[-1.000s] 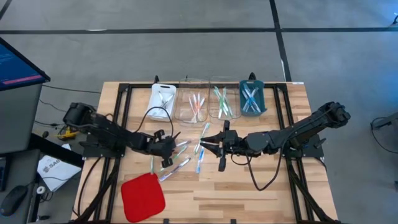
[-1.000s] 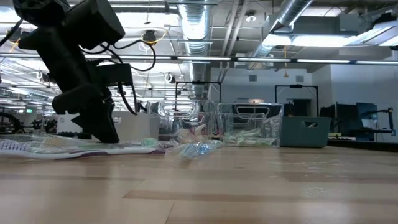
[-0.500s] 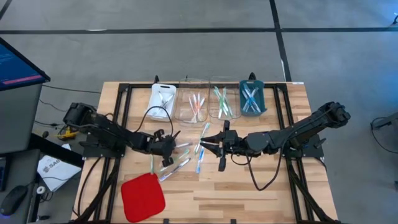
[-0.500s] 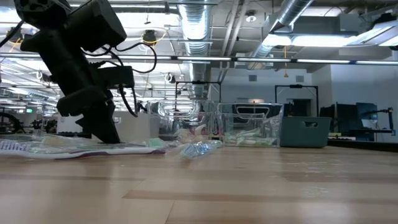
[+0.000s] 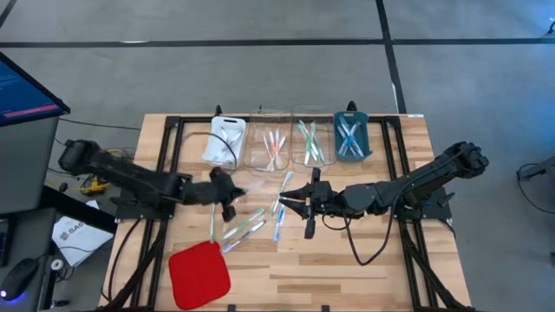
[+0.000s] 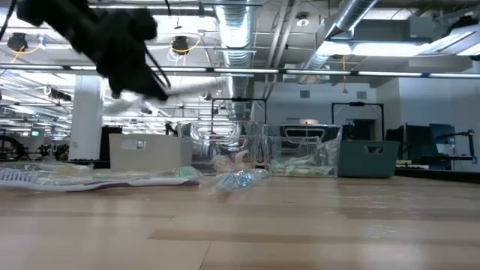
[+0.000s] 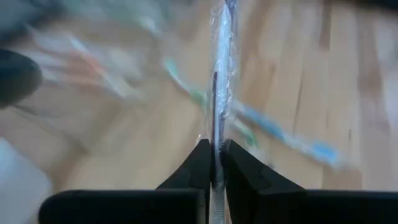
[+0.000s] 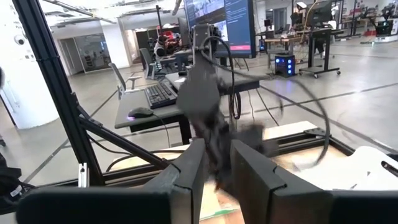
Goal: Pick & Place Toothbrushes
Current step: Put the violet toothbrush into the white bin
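toothbrushes (image 5: pixel 247 227): a loose scatter lies mid-surface, several pale ones with green and blue accents between the two arms, one green-handled one (image 5: pixel 212 228) lying just far of the red pad (image 5: pixel 199 272). more sit sorted in the four bins along the far edge: white bin (image 5: pixel 225 139) at left, then two clear bins (image 5: pixel 269 146) (image 5: pixel 310 144) with pink/orange and green brushes, then the teal bin (image 5: pixel 351 137) with blue ones.

left tool (image 5: pixel 227 189): lifted off the surface, left of centre, just near of the white bin. fingers (image 7: pixel 200 163) pinched together on one wrapped toothbrush (image 7: pixel 221 74); the left wrist view shows the clear-wrapped handle running straight out from between them, with the scattered brushes blurred on the wood below. in the low view the left arm (image 6: pixel 112 45) is up high and blurred, clear of the brushes on the surface (image 6: pixel 315 225).

right tool (image 5: pixel 284 200): low over the surface at centre, just right of the scatter, pointing left toward the left arm. its fingers (image 8: pixel 189 168) stand a little apart; nothing is between them.

low view also shows a wrapped green-tipped brush (image 6: pixel 161 177) lying flat at left and the clear bins and teal bin in a row behind.
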Tool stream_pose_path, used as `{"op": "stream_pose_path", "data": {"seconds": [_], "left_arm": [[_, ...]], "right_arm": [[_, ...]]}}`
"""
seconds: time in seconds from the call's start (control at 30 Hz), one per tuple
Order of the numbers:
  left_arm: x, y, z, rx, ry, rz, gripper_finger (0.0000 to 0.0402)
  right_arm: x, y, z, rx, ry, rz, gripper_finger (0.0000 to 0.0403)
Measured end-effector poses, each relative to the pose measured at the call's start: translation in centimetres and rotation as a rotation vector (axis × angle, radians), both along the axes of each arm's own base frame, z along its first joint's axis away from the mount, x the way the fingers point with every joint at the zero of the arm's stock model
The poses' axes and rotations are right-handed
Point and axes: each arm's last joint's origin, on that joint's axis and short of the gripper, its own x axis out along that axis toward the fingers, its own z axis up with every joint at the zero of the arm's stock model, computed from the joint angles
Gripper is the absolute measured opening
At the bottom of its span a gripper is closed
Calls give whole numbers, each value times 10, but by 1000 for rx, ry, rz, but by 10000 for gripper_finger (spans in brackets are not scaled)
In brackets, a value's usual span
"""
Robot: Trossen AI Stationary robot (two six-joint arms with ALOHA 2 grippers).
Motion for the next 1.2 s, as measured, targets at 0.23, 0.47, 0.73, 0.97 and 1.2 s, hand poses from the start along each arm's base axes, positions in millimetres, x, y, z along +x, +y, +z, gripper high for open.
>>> {"op": "stream_pose_path", "data": {"seconds": [0.23, 0.47, 0.73, 0.97, 1.2], "left_arm": [[-33, 45, 41, 95, -152, 246, 14], [-51, 105, 42, 118, -89, 443, 14], [-54, 158, 10, 9, 94, 518, 14], [-46, 173, -17, -30, 236, 503, 14], [-41, 176, -27, -45, 269, 505, 14]], "right_arm": [[0, 0, 0, 15, -2, 0, 72], [0, 0, 0, 16, -2, 0, 72], [0, 0, 0, 15, -2, -1, 72], [0, 0, 0, 15, -2, -1, 72], [0, 0, 0, 15, -2, -1, 72]]}}
